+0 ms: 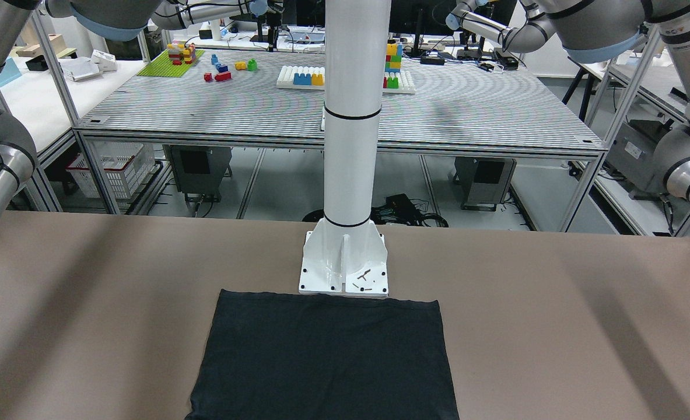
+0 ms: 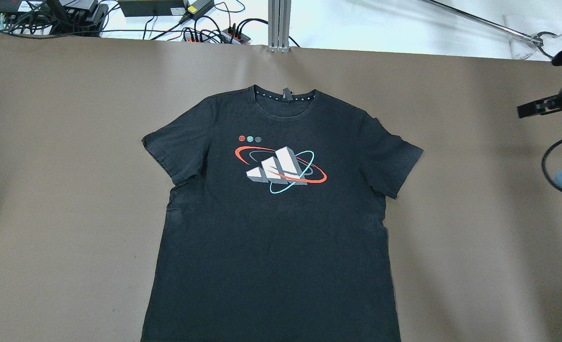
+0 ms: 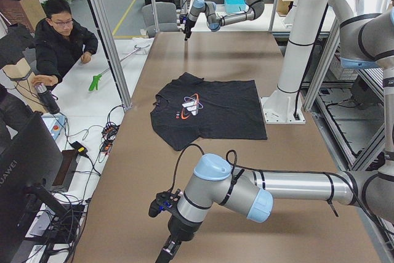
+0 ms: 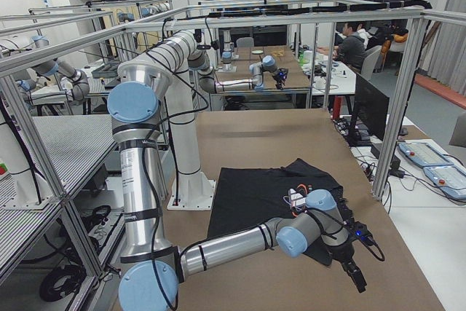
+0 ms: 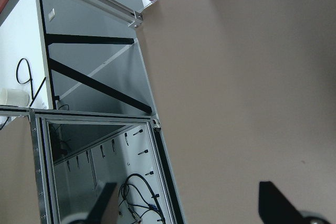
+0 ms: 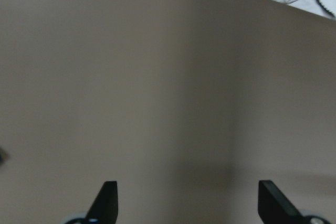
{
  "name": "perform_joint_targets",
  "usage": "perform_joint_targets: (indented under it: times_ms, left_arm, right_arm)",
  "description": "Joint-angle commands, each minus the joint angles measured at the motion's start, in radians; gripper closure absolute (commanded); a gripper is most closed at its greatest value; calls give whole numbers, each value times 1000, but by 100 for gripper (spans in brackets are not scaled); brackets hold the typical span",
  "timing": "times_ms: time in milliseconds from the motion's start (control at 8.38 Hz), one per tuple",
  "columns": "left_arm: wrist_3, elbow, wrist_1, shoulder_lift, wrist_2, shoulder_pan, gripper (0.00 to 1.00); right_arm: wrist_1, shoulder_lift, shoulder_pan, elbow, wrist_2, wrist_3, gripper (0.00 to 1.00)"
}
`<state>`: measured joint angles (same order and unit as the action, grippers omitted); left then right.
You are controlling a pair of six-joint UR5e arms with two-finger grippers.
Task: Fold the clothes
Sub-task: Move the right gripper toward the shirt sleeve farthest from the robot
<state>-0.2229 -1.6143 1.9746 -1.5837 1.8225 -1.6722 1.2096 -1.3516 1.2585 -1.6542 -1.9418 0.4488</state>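
Observation:
The clothes are one black T-shirt (image 2: 271, 247) with a white, red and teal print on the chest, lying flat and spread face up on the brown table, collar away from the robot. It also shows in the front-facing view (image 1: 324, 356) and both side views (image 3: 209, 112) (image 4: 255, 194). My left gripper (image 5: 189, 203) is open and empty over the table's left end (image 3: 167, 252), far from the shirt. My right gripper (image 6: 186, 200) is open and empty above bare table at the right end (image 2: 530, 110), apart from the shirt's sleeve.
The white pillar's base (image 1: 345, 268) stands at the shirt's hem. The brown table (image 2: 71, 190) is bare to both sides of the shirt. An operator (image 3: 58, 35) sits beyond the far edge, with cables (image 2: 204, 28) and a green grabber tool (image 3: 95, 80) there.

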Motion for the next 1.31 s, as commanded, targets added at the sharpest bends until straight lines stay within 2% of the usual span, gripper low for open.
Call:
perform_joint_targets:
  times_ms: [0,119,358,716,1193]
  left_arm:
    - [2,13,0,-1,0,8,6]
    - [13,11,0,-2,0,14,6]
    - [31,11,3,-1,0,20,6]
    - [33,7,1,-1,1,20,6]
    - [33,7,3,-4,1,25,6]
  right_arm:
    - [-1,106,-144,48,3,366,8]
    - [-10,133,-168,107,3,407,11]
    - [-156,138,-208,236,4,504,21]
    - [-177,163,-257,289,7,504,27]
    - [-182,200,-306,317,17,510,27]
